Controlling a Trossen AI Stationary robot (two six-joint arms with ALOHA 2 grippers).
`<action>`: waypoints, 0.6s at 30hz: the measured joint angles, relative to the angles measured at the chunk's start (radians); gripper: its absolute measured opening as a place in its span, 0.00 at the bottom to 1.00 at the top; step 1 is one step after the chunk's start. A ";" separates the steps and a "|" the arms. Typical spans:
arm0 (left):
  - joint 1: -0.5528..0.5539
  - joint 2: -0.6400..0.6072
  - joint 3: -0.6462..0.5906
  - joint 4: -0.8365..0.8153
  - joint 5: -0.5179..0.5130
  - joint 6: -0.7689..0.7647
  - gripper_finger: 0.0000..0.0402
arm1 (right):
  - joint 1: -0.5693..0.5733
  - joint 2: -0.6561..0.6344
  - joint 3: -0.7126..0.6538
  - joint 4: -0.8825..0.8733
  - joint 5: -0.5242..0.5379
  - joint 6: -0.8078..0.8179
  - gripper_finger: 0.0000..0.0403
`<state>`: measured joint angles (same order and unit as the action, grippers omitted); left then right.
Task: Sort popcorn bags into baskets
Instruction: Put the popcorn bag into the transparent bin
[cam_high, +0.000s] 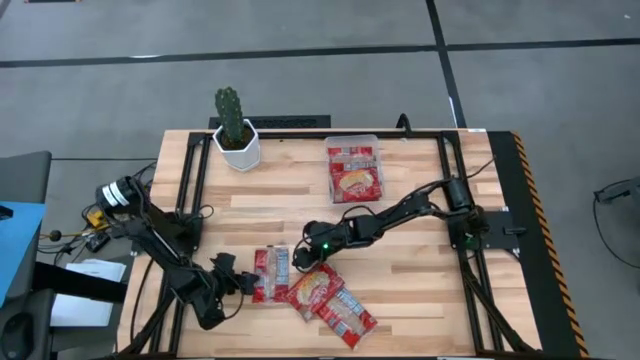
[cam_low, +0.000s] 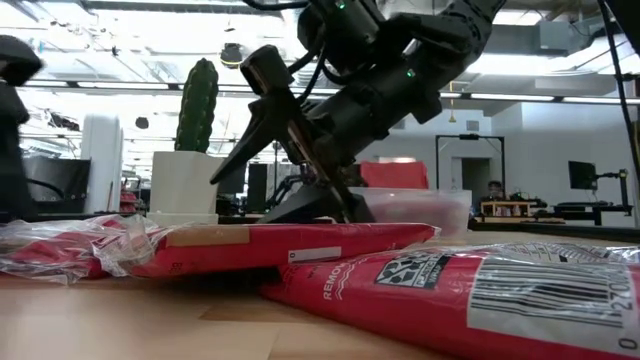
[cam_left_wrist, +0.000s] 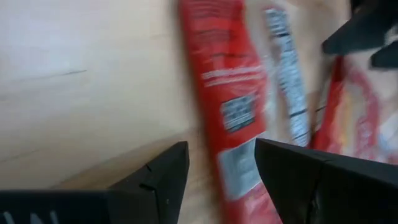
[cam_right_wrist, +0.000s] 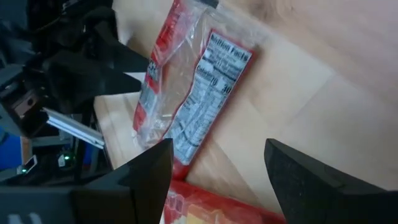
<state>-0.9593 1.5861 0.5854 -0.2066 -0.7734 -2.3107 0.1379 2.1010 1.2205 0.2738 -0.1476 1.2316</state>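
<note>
Three red popcorn bags lie flat near the table's front edge: one label side up (cam_high: 272, 272), one with a yellow popcorn picture (cam_high: 312, 288), one nearer the front (cam_high: 347, 313). My left gripper (cam_high: 245, 283) is open at the label-side bag's (cam_left_wrist: 227, 93) left side, one finger on either side of its edge. My right gripper (cam_high: 300, 258) is open just above the same bag (cam_right_wrist: 193, 99), coming from the right. The clear basket (cam_high: 352, 140) at the far middle holds red bags (cam_high: 355, 178).
A white pot with a cactus (cam_high: 236, 130) stands at the far left of the table. Black frame rails (cam_high: 195, 175) run along the table's left and right sides. Bare wood lies between the basket and the three bags.
</note>
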 joint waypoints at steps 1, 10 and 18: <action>0.010 0.018 0.000 0.042 -0.017 0.010 0.46 | 0.002 0.000 0.000 0.001 0.001 0.010 0.68; 0.121 0.089 0.010 0.248 0.001 0.180 0.46 | 0.019 0.000 0.001 -0.027 0.074 0.048 0.68; 0.230 0.093 0.009 0.341 0.029 0.280 0.46 | 0.017 -0.002 0.002 -0.101 0.110 0.055 0.68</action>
<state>-0.7290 1.6791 0.5941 0.1345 -0.7445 -2.0310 0.1551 2.0991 1.2221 0.1731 -0.0380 1.2868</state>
